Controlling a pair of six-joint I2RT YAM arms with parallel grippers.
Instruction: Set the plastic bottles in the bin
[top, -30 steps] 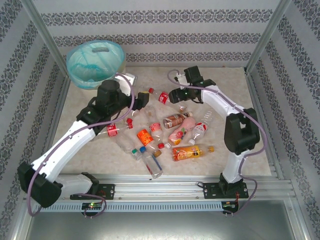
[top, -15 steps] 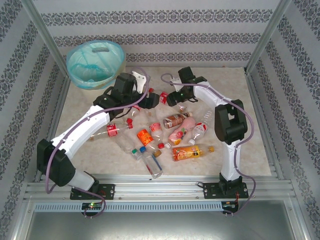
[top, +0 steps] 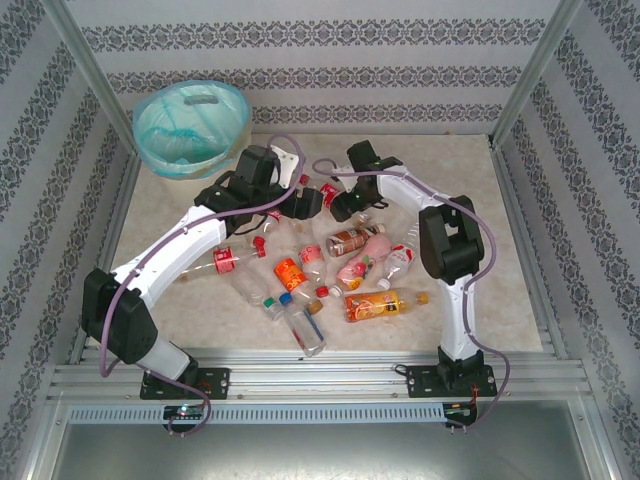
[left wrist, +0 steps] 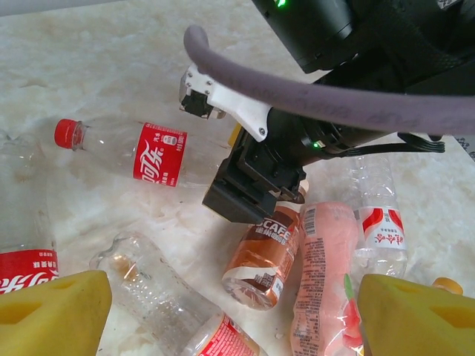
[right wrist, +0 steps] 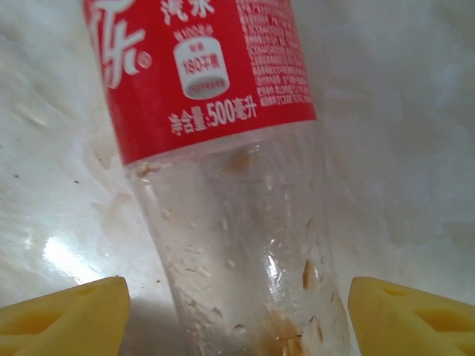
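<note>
Several plastic bottles [top: 330,270] lie scattered mid-table. The bin [top: 190,125] with its blue-green bag stands at the back left. A red-label cola bottle [top: 325,193] lies at the cluster's far edge. My right gripper [top: 340,203] is open and straddles the clear body of that cola bottle [right wrist: 237,245], with one yellow pad [right wrist: 63,315] on each side, apart from it. My left gripper [top: 298,203] is open just left of it. Between the left gripper's pads [left wrist: 52,311] lie a clear red-label bottle [left wrist: 163,304], a brown café bottle [left wrist: 263,256] and a pink bottle [left wrist: 323,274].
The right arm's black gripper body [left wrist: 252,178] and its cable [left wrist: 312,93] hang close in front of the left wrist camera. Patterned walls and metal posts [top: 95,75] enclose the table. A rail [top: 320,375] runs along the near edge.
The left arm has swung forward and right, to the far edge of the cluster. The right gripper has moved left and down over the cola bottle.
</note>
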